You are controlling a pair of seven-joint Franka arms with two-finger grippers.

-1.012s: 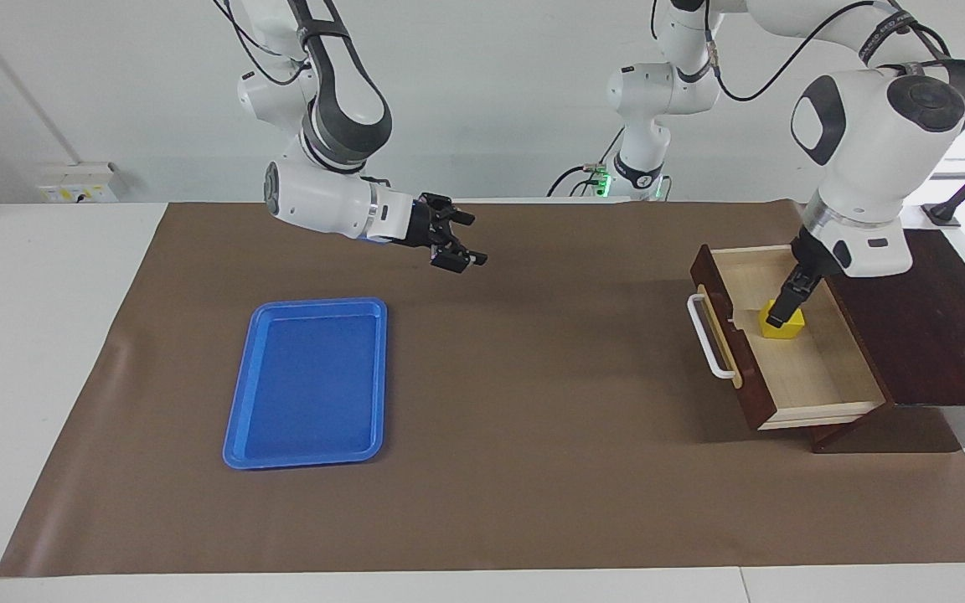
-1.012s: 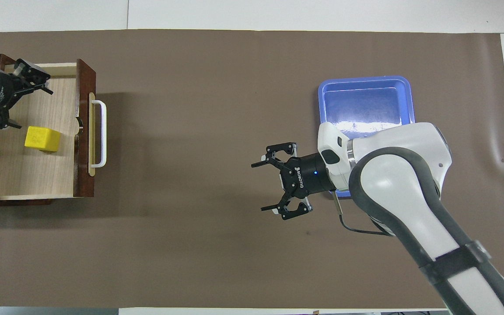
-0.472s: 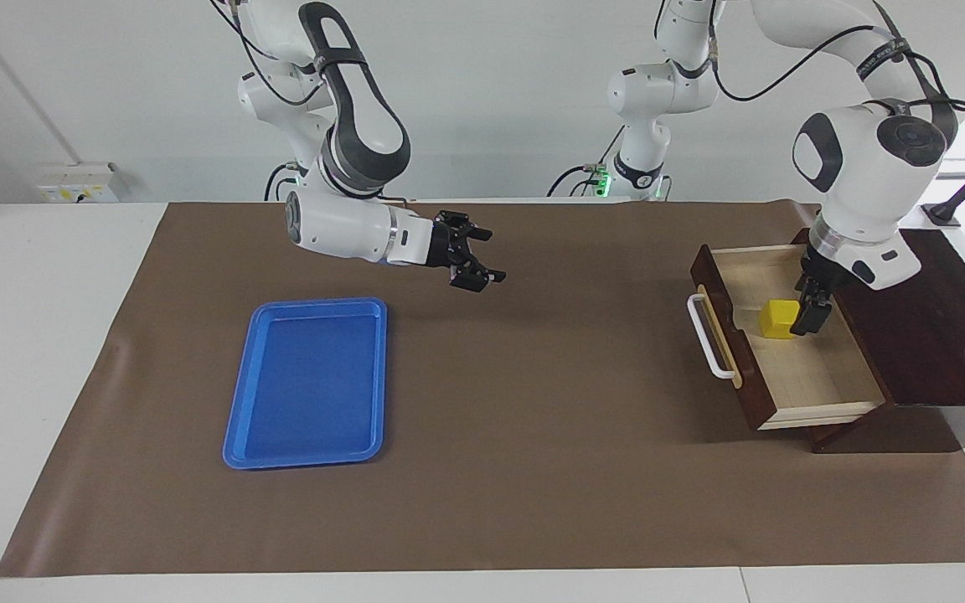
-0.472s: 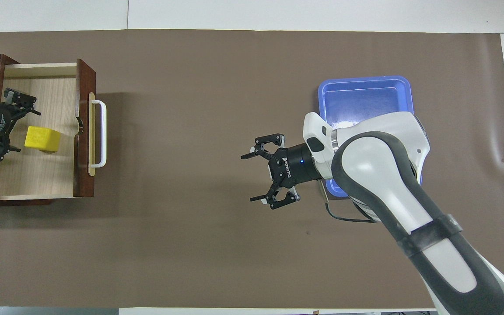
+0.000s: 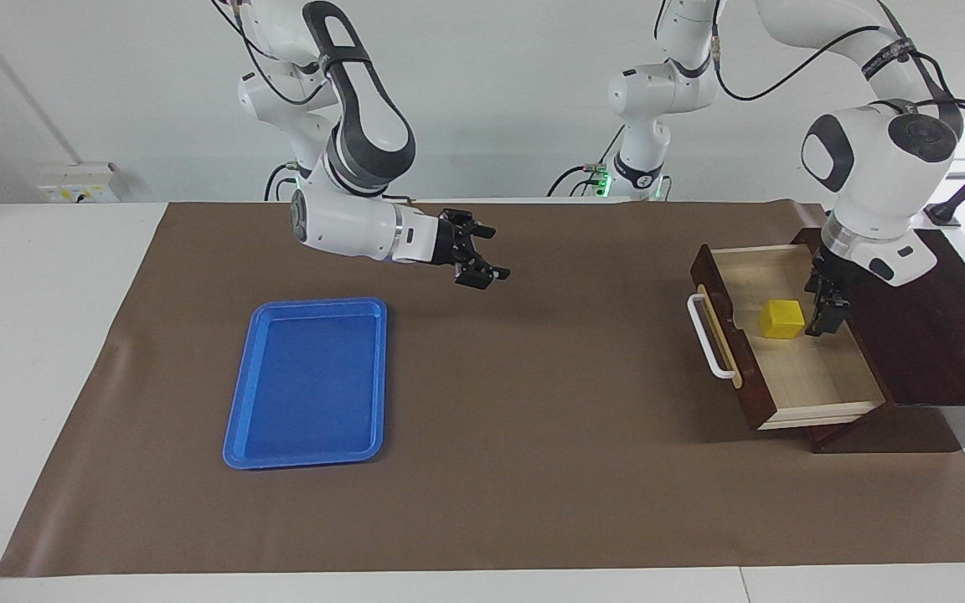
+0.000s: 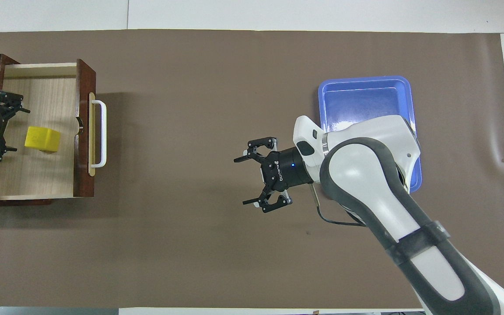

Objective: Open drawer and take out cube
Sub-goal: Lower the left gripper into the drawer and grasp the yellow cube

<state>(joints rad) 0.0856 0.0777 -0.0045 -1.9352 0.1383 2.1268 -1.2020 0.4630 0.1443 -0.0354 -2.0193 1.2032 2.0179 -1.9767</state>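
Observation:
The drawer (image 5: pixel 730 335) of the dark brown box (image 5: pixel 943 327) stands pulled open, its white bar handle (image 5: pixel 704 335) toward the table's middle. The yellow cube (image 5: pixel 781 319) lies free on the drawer's pale floor; it also shows in the overhead view (image 6: pixel 42 139). My left gripper (image 5: pixel 828 310) is open and empty in the drawer, beside the cube on the box's side, apart from it; in the overhead view (image 6: pixel 19 130) its jaws spread wider than the cube. My right gripper (image 5: pixel 491 253) is open and empty, up over the mat's middle (image 6: pixel 241 181).
A blue tray (image 5: pixel 307 381) lies empty on the brown mat (image 5: pixel 533 435) toward the right arm's end; my right arm covers part of it in the overhead view (image 6: pixel 365 100). The drawer's front panel (image 6: pixel 85 127) and walls stand around the cube.
My left gripper has come down beside the cube, leaving the cube where it was. My right gripper has moved toward the drawer's end of the table, staying open.

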